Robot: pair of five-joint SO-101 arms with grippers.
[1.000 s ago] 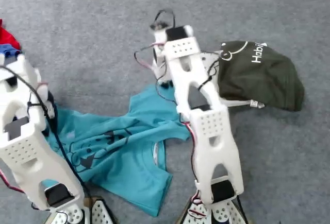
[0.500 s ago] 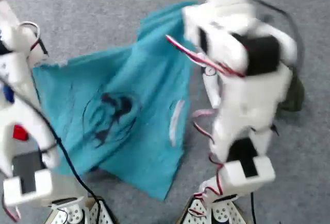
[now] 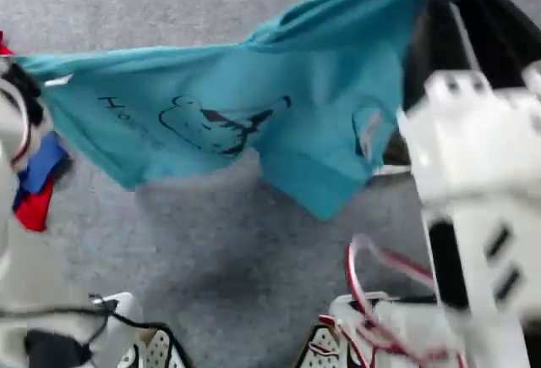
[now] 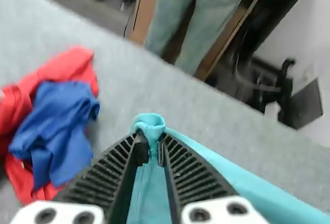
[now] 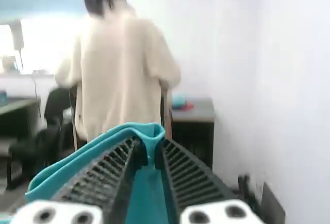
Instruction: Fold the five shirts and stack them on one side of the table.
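Note:
A teal shirt [image 3: 254,123] with a dark print hangs stretched in the air between both arms, well above the grey table [image 3: 220,249]. My left gripper [image 4: 151,142] is shut on one bunched corner of the teal shirt [image 4: 149,126]; that end sits at the left edge in the high view. My right gripper [image 5: 148,151] is shut on the opposite corner of the teal shirt [image 5: 142,131], raised high at the top right in the high view. A red shirt [image 4: 56,74] and a blue shirt [image 4: 51,131] lie crumpled together on the table's left side.
The right arm's white body [image 3: 473,199] looms large at the right of the high view, hiding the table behind it. The blue and red shirts [image 3: 38,182] show at the left edge. A person stands beyond the table's far edge.
Both arms have lifted the teal shirt off the table and pulled it wide and high. The right arm rose towards the camera and now covers the dark green shirt seen earlier.

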